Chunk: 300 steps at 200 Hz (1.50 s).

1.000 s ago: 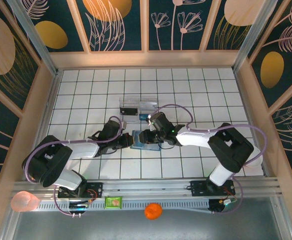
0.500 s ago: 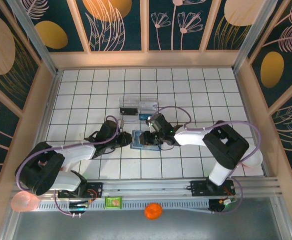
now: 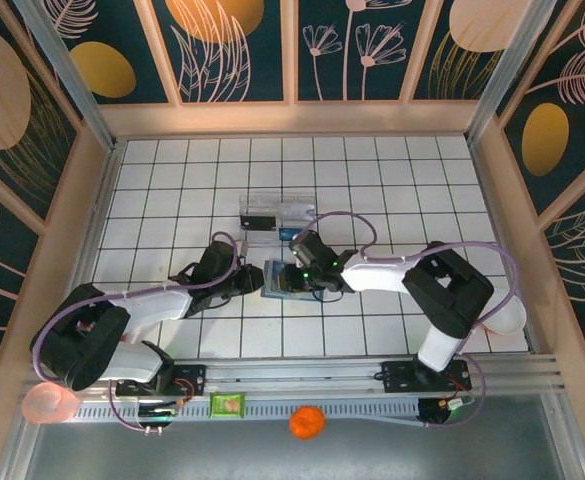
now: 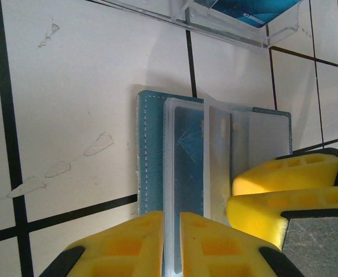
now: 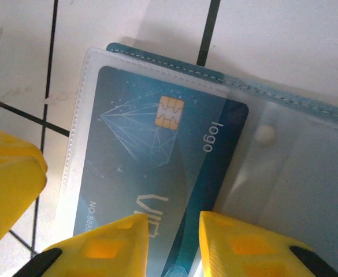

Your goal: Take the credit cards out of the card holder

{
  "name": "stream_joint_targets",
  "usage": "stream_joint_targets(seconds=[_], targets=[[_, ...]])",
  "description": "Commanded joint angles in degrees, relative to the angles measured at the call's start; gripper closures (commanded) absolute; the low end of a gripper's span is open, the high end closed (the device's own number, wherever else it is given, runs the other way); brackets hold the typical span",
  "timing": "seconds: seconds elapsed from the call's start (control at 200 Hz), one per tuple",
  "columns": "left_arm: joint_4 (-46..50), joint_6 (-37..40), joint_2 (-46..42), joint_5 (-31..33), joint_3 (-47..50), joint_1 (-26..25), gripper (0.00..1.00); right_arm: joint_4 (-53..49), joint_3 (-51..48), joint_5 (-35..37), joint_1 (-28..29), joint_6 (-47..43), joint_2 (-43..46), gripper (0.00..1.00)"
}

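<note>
The card holder lies open on the tiles between both arms; its teal cover shows under clear sleeves. My left gripper is slightly open over the edge of a clear sleeve at the holder's left side. My right gripper hovers over a blue credit card with a gold chip. That card sits partly slid out of its sleeve. The jaws stand a little apart above the card's face, and its fingers reach in from the right. Another blue card rests in the clear tray.
The clear tray stands just behind the holder. A pink cup, a green packet and an orange ball sit along the front rail. Patterned walls enclose the tiled floor.
The right gripper has lowered slightly over the holder. The left arm's elbow has swung outward and down while its gripper stayed at the holder's left edge.
</note>
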State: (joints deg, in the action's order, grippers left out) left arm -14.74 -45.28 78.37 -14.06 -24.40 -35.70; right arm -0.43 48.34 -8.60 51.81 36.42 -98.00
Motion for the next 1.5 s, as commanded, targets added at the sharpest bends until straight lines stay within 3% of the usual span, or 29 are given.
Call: stream_joint_targets(seconds=[0.0,0.475,0.606,0.741,0.996,1.496], targets=[[0.74,0.63,-0.19,0.53,0.15,-0.25,0.85,-5.51,0.90,7.69,0.99,0.66,2.00,0.70],[-1.61,2.12,0.44,-3.85,-3.16,-0.63,0.78,-3.36,-0.26,9.83,0.98,-4.15,9.25,0.71],[-4.09,1.63,5.00,-4.82,-5.52,-2.22,0.82,-0.90,-1.15,0.88,-1.35,-6.77,10.40,0.71],[-5.04,1.51,8.92,-4.90,-7.95,-3.58,0.86,1.33,-2.99,-3.53,-3.52,-6.65,11.06,0.71],[-0.54,1.54,11.19,1.78,-8.12,-3.49,1.00,3.13,-3.86,-8.38,-5.01,-6.80,8.31,0.71],[2.61,2.56,12.34,5.34,-6.67,-3.43,1.00,8.56,-6.06,-13.13,-7.47,0.01,1.78,0.74]])
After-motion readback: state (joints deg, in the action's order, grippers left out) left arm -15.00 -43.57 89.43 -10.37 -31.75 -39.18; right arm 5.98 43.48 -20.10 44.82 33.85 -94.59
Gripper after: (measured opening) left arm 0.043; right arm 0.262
